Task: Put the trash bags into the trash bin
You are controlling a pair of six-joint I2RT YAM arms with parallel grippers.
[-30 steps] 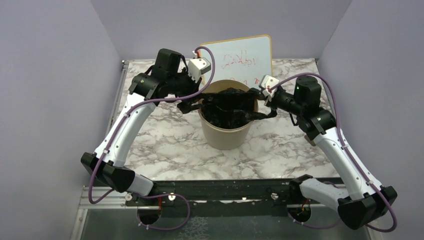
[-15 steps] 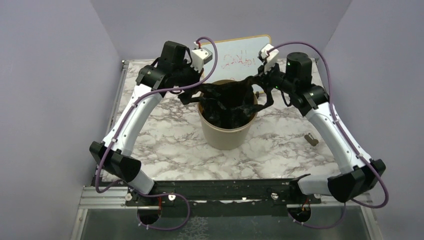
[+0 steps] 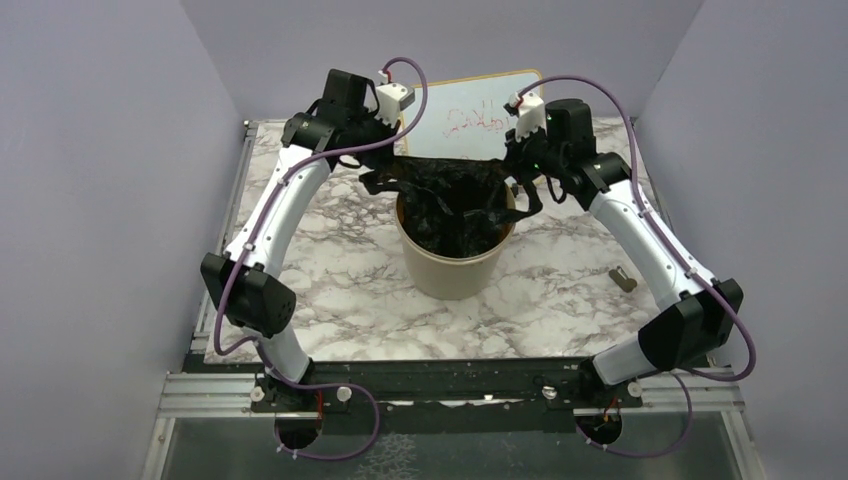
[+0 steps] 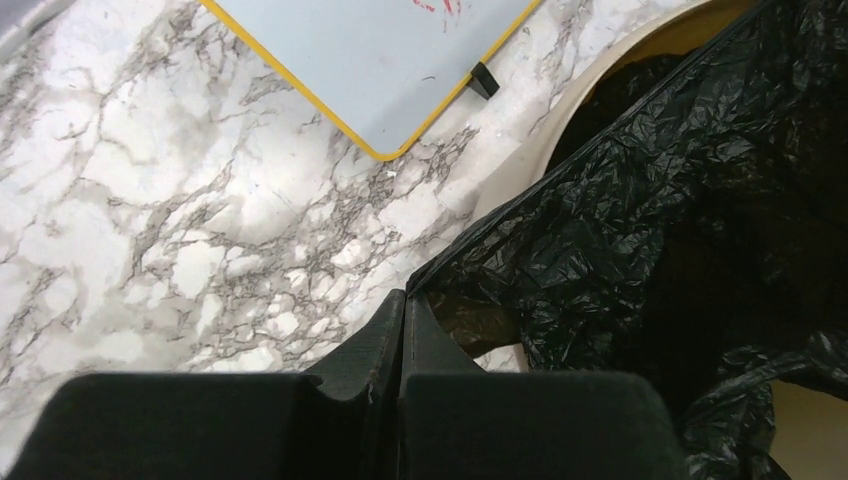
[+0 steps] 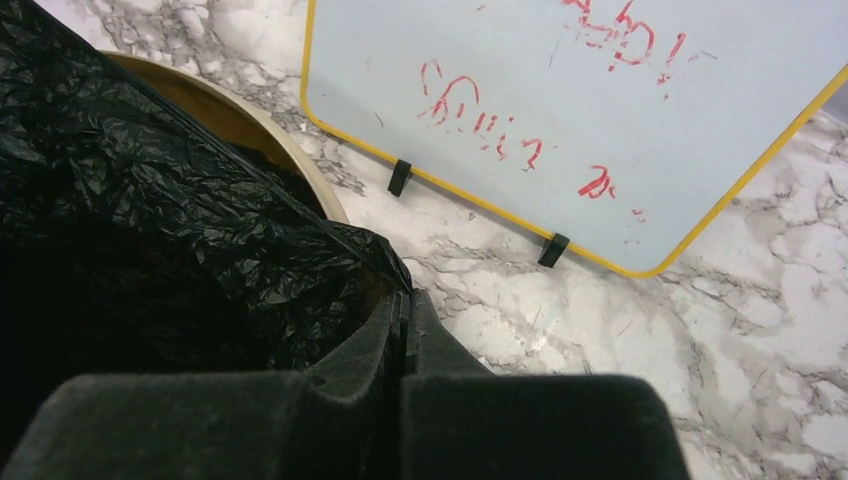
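L gripper (image 4: 403,297), R gripper (image 5: 404,297) on bag (image 3: 452,197)

Lab test booth: plain lavender walls (image 3: 100,150) enclose a marble-print table (image 3: 340,290).

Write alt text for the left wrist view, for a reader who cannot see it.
The left gripper is shut on the edge of the black trash bag, which hangs crumpled in the mouth of the cream bin. A yellow-edged whiteboard sits on the marble table beyond.
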